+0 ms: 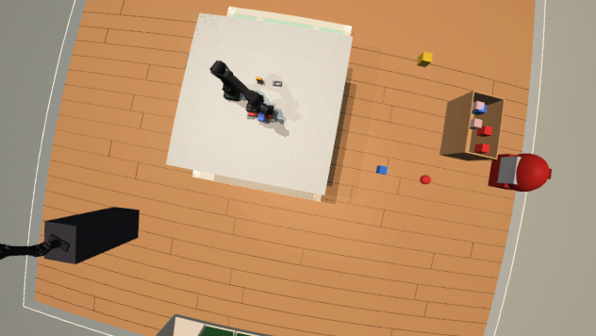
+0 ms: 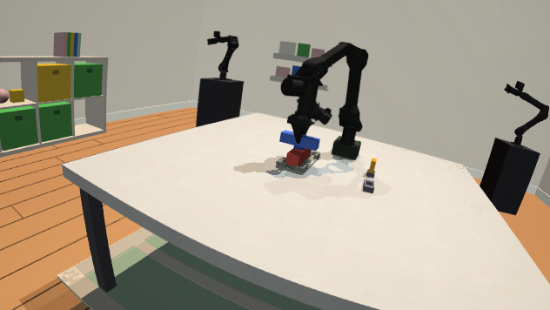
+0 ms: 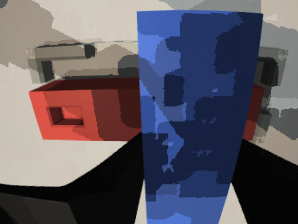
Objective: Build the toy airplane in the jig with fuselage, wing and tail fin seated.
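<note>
The red fuselage (image 1: 252,114) (image 2: 296,158) (image 3: 112,112) lies lengthwise in the grey cradle (image 2: 282,164) (image 3: 65,52); its tail socket shows empty in the wrist view. My gripper (image 2: 298,139) (image 3: 184,139) is shut on the blue wing (image 1: 260,118) (image 2: 287,138) (image 3: 200,100). The wing is level, crosswise over the middle of the fuselage and very close above it. The wing hides the socket under it, so whether its tab is in the socket cannot be told. The yellow tail fin (image 1: 259,79) (image 2: 372,165) stands upright in a small dark holder, apart from the cradle.
A small grey block with a square opening (image 1: 277,83) (image 2: 368,186) stands on the white table (image 1: 302,156) (image 2: 209,192) beside the fin's holder. My arm's base (image 2: 345,148) is behind the cradle in the exterior view. Other arms on black stands are away from the table.
</note>
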`<state>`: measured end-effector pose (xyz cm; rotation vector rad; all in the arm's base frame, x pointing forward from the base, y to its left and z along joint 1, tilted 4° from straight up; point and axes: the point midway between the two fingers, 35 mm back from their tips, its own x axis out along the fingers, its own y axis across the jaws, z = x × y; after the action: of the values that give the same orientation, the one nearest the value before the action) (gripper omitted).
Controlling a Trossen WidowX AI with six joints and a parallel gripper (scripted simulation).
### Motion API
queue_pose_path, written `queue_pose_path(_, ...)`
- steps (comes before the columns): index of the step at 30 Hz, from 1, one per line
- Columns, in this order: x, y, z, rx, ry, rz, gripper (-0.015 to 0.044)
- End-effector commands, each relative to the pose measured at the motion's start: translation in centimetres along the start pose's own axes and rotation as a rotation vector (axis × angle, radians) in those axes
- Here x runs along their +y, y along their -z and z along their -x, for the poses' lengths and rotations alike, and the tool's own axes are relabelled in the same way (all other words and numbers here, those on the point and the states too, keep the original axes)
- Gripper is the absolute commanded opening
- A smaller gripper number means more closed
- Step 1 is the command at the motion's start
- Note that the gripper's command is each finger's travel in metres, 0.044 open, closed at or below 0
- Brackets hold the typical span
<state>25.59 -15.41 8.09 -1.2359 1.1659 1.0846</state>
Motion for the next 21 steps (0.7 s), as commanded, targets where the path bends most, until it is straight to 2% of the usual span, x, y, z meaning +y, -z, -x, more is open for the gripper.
queue_pose_path(1, 0.22, -0.17, -0.88, -0.009, -0.01, -0.001, 0.0195)
queue_pose_path(15, 0.21, -0.17, -0.89, -0.009, -0.01, -0.001, 0.0195)
queue_pose_path(20, 0.19, -0.11, -0.79, -0.006, -0.01, 0.001, 0.0161)
queue_pose_path(21, 0.19, -0.11, -0.79, -0.006, -0.01, 0.001, 0.0135)
